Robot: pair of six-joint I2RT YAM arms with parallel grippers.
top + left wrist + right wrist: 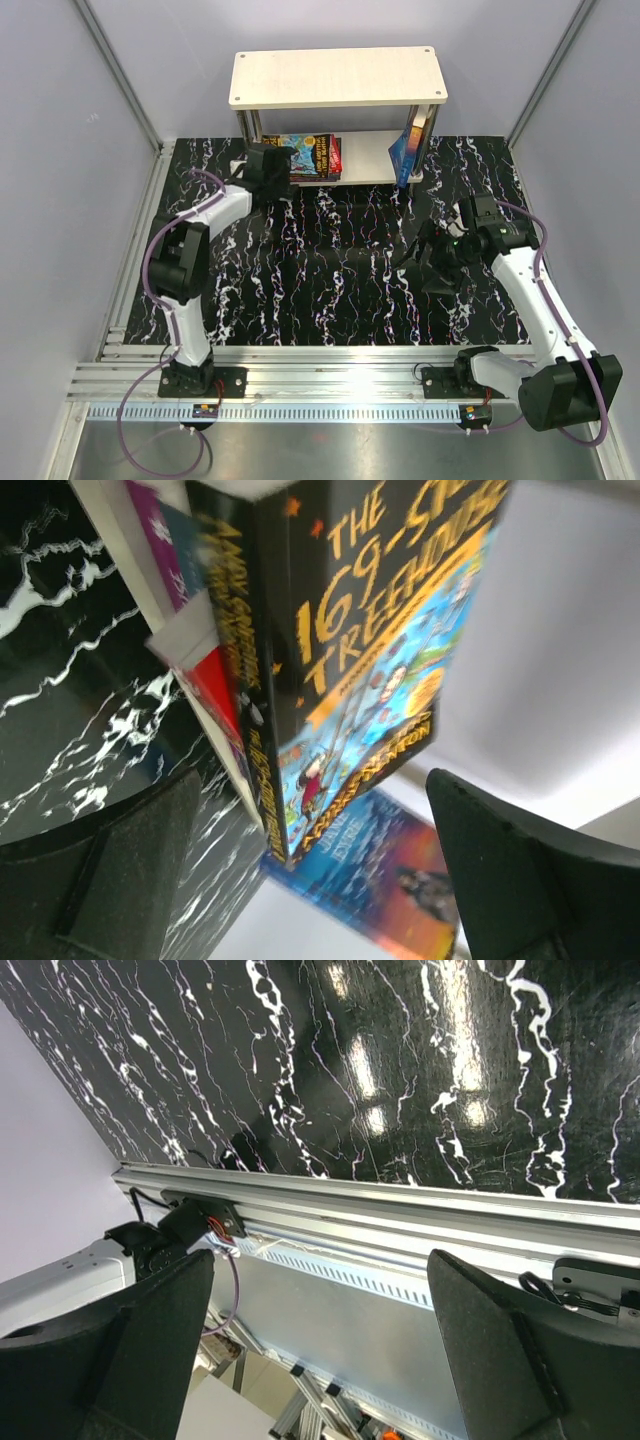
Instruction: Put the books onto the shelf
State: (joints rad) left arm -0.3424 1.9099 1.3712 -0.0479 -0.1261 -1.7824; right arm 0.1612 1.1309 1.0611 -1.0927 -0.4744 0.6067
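Between the black fingers (500, 870) of the left gripper (315, 800), which stand wide apart, sits the dark paperback with yellow "Treehouse" lettering (380, 630). Neither pad seems to touch it, so it looks free rather than held. It lies flat on top of a small stack of thin books (315, 157), with a red edge and a purple cover showing beneath it.

The stack rests at the left end of the cream lower board (370, 160) of the two-tier rack with silver posts (335, 75). At the right end a blue paperback (408, 150) leans upright near the front post.

The step in hand looks like grasping the "Treehouse" book with the left gripper. To do it well:

- Keep the jaws as wide as they are on the way in.
- Move further in over the books, then close the fingers.
- Do not lift first, since the upper board is close overhead.
- Do not swing sideways, since the silver left front post (256, 128) stands just beside the wrist.
- A finger brushing the top cover could drag it off the stack, so go slowly at the start.

The right gripper (320, 1270) hangs well apart over the table, jaws wide and holding nothing. No book lies loose on the table in the overhead view.
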